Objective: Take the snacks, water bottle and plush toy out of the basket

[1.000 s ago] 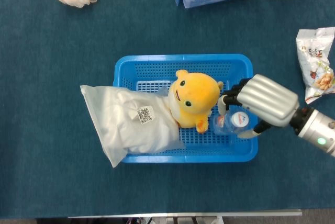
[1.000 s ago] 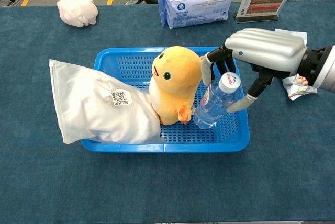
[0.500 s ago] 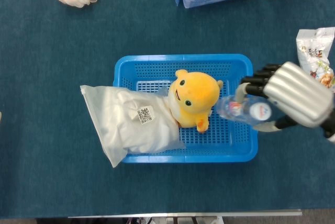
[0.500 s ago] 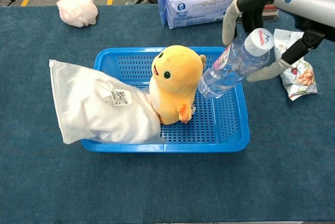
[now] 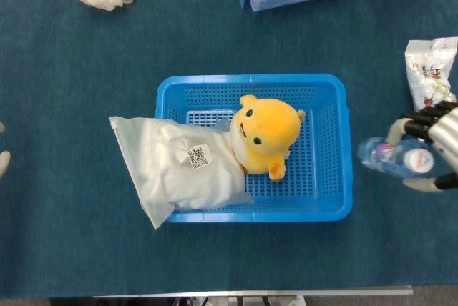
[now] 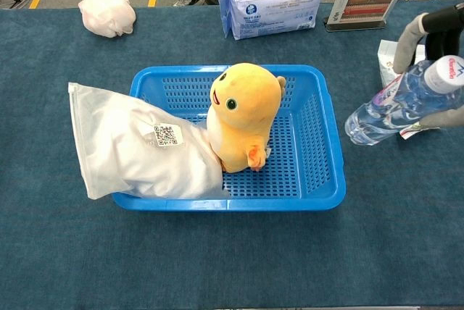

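Nearest the camera in the chest view, the blue basket (image 6: pixel 319 198) holds the plush toy (image 6: pixel 241 116), sitting upright against the white zip bag (image 6: pixel 138 152) that hangs out over the left rim. To the right of the basket and clear of its wall, the right hand (image 6: pixel 433 64) has the water bottle (image 6: pixel 395 106) — fingers wrapped round the upper part near the cap, thumb under it. The bottle is tilted, cap up and right, base down and left toward the basket, looks like it's in the air. So I'd guess the next move is straight down onto the table. Just behind sits the snack packet (image 5: pixel 429 77). The left hand (image 5: pixel 3 159) barely pokes in at the head view's edge — can't tell its fingers.
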{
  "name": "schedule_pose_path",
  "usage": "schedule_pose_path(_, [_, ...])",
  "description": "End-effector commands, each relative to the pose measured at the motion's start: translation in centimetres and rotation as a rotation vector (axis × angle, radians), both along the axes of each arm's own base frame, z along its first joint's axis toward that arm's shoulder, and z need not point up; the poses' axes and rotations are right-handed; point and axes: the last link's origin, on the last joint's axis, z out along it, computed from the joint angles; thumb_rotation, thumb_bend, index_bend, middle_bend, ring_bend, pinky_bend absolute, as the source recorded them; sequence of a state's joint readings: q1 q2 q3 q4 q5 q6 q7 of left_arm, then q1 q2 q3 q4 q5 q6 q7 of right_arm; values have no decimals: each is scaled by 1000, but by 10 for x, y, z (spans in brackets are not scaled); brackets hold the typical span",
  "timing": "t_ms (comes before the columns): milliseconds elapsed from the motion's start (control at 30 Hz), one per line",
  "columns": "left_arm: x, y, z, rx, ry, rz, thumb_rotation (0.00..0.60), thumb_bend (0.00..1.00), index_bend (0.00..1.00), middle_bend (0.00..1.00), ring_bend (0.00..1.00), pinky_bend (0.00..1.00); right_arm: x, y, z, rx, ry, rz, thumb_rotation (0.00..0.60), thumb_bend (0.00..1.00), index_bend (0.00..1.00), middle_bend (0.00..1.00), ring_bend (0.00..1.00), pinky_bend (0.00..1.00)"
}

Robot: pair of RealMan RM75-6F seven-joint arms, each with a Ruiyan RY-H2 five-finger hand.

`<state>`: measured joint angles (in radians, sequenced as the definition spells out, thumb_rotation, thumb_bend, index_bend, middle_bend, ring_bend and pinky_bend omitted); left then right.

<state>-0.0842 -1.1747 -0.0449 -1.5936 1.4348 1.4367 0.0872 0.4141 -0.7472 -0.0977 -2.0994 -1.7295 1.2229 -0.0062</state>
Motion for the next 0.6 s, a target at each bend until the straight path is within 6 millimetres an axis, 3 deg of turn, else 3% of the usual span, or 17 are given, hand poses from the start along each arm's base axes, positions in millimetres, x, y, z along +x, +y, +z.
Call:
schedule_pose_path(33, [1, 1, -1, -3, 2, 0, 600, 252, 429, 376, 329, 522, -18, 5, 0, -8, 32, -55, 600, 0, 649, 634, 534, 536])
schedule_pose_path(200, [2, 2, -1, -4, 4, 0, 600, 252, 428, 376, 328, 522, -38, 11, 0, -10, 74, -142, 600, 0, 620, 555, 474, 536])
schedule_pose_path(467, [4, 4, -2, -10, 6, -8, 600, 252, 428, 376, 329, 522, -48, 13, 3, 0, 116, -195, 600, 0, 381, 342, 307, 520])
schedule_pose_path(600, [4, 4, -3, -13, 7, -6, 600, 252, 428, 376, 329, 522, -47, 12, 5, 2, 110, -195, 600, 0, 287, 285, 255, 489])
